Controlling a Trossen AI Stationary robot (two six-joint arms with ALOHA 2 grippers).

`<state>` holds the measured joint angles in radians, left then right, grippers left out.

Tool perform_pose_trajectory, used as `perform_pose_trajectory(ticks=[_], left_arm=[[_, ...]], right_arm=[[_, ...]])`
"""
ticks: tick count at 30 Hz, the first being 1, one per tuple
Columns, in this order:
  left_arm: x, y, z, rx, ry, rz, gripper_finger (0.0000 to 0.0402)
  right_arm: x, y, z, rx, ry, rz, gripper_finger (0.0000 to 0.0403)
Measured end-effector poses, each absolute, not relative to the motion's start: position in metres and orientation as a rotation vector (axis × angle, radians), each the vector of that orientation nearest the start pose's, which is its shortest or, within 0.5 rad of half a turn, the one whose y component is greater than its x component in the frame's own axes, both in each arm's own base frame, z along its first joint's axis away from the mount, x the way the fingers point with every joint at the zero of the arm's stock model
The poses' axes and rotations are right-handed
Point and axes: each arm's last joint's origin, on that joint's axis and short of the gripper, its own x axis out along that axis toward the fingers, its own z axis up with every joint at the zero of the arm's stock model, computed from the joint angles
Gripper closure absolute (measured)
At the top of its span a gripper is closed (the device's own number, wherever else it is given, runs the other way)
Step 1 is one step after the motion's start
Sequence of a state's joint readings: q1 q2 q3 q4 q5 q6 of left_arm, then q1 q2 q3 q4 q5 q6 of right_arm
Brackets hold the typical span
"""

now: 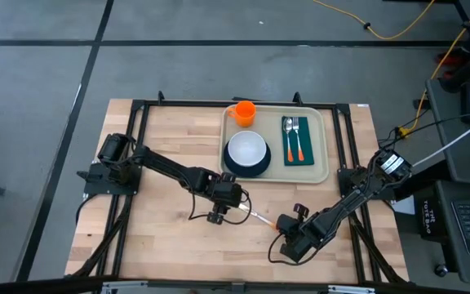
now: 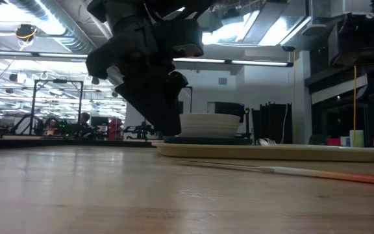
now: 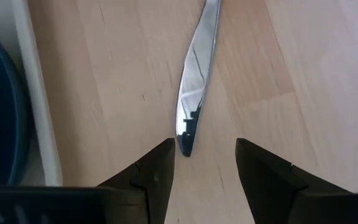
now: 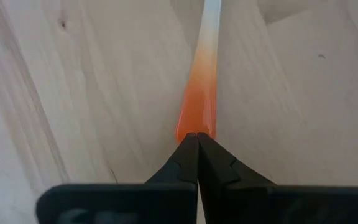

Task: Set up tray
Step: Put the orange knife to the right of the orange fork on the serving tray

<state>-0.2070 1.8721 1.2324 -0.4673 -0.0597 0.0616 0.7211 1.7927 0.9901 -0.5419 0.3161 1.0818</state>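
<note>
On the bare wood just in front of the tray [image 1: 321, 167], a knife [image 1: 258, 217] lies flat w/ its blade tip btwn the left gripper [image 3: 205, 163] fingers, jaws part open & touching nothing. Risk: the thin blade could skid or pivot when they close, esp. as the right gripper [image 4: 197, 155], shut tight, sits at the orange handle end.

Beige tray [image 1: 321, 143], teal plate [image 1: 246, 166], orange cup [image 1: 244, 112].
</note>
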Motion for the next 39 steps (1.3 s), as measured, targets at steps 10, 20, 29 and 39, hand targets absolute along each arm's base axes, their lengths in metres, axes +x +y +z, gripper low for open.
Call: perform_pose_trajectory(ticks=[10,20,29,39], left_arm=[[0.364,-0.069,0.169,0.146,1.136,-0.130,0.0237],[0.367,-0.070,0.137,0.135,1.248,-0.134,0.0237],[0.365,-0.066,0.143,0.154,1.245,-0.116,0.0237],[0.366,-0.060,0.152,0.242,1.195,-0.072,0.0237]], right_arm=[[0.246,0.194,0.134,0.262,1.165,-0.304,0.0402],[0.249,0.191,0.134,0.263,1.157,-0.307,0.0402],[0.249,0.191,0.134,0.268,1.156,-0.305,0.0402],[0.250,0.192,0.134,0.231,1.157,-0.269,0.0402]])
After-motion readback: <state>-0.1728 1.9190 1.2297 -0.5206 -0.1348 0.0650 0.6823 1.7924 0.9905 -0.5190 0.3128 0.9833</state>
